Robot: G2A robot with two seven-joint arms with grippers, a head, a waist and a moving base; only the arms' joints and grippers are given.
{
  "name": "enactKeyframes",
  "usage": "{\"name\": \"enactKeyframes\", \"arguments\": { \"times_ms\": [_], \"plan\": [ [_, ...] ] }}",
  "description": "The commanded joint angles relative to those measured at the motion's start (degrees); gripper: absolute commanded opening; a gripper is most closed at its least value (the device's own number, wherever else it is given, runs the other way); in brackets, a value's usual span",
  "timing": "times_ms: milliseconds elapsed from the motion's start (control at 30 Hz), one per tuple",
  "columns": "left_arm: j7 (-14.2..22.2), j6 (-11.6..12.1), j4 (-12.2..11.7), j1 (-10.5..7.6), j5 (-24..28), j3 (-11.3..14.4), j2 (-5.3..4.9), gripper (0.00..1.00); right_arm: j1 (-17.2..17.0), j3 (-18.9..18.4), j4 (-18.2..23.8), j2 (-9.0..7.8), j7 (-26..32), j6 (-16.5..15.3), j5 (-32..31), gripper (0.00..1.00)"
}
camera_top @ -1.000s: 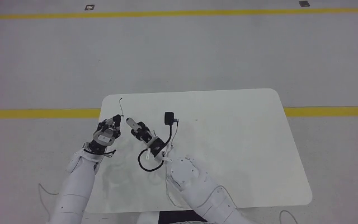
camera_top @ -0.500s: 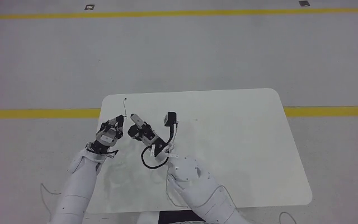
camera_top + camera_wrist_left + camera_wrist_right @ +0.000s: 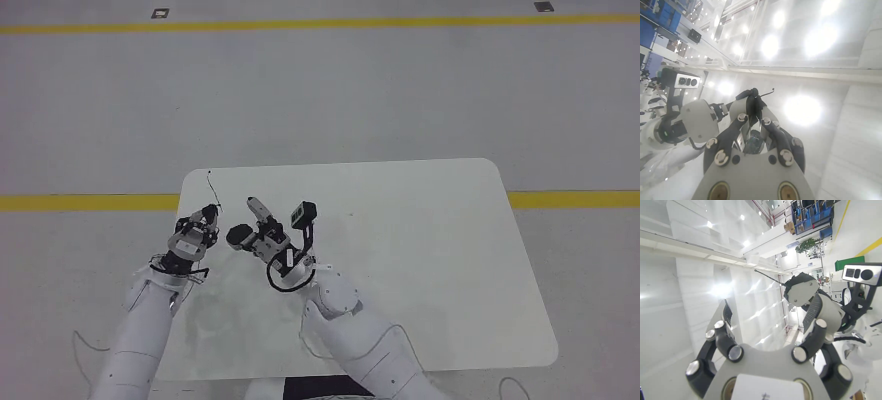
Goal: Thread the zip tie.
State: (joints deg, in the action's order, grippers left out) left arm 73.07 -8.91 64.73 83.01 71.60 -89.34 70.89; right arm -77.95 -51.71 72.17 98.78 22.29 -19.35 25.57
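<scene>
- So, the fingers on my left gripper (image 3: 753, 102) are clamped tight on the zip tie (image 3: 766, 93), and its thin tail pokes out past the tips.
- Meanwhile my right gripper (image 3: 770, 306) is spread wide with nothing in it, just beside the left one.
- I see both hanging over the white table (image 3: 420, 260), toward its left end.

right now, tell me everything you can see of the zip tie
The zip tie is a thin black strand, plastic by its look, slightly curved, with a small knob at its free end. The left gripper is shut on its other end, hiding that part. It points up, off the table, touching nothing else. The open right gripper is beside it, apart.
</scene>
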Motion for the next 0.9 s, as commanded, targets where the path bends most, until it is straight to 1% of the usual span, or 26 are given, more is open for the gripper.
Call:
{"name": "enactKeyframes", "arguments": {
  "times_ms": [0,233,300,333,367,433,567,667,867],
  "plan": [
    [-0.01,0.00,0.00,0.00,0.00,0.00,0.00,0.00,-0.01,0.09,0.09,-0.05,-0.02,0.30,1.72,1.00],
    [-0.01,0.00,0.00,0.00,0.00,0.00,0.00,0.00,2.28,2.08,-2.41,0.75,-0.29,-0.13,7.11,1.00],
    [-0.01,0.00,0.00,0.00,0.00,0.00,0.00,0.00,3.03,2.49,-3.35,1.02,-0.42,-0.13,8.16,0.65],
    [-0.01,0.00,0.00,0.00,0.00,0.00,0.00,0.00,3.35,2.62,-3.76,1.12,-0.47,-0.13,8.58,0.52],
    [-0.01,0.00,0.00,0.00,0.00,0.00,0.00,0.00,3.71,2.70,-4.20,1.24,-0.66,-0.13,9.01,0.49],
    [-0.01,0.00,0.00,0.00,0.00,0.00,0.00,0.00,4.06,2.87,-4.84,1.38,-0.72,-0.13,10.20,0.47],
    [-0.01,0.00,0.00,0.00,0.00,0.00,0.00,0.00,4.79,3.24,-5.98,1.61,-0.55,-0.13,12.37,0.39],
    [-0.01,0.00,0.00,0.00,0.00,0.00,0.00,0.00,5.20,3.52,-6.70,1.75,-0.27,-0.13,13.53,0.36],
    [-0.01,0.00,0.00,0.00,0.00,0.00,0.00,0.00,6.02,4.16,-8.42,1.96,0.13,-0.13,15.48,0.36]
  ]
}}
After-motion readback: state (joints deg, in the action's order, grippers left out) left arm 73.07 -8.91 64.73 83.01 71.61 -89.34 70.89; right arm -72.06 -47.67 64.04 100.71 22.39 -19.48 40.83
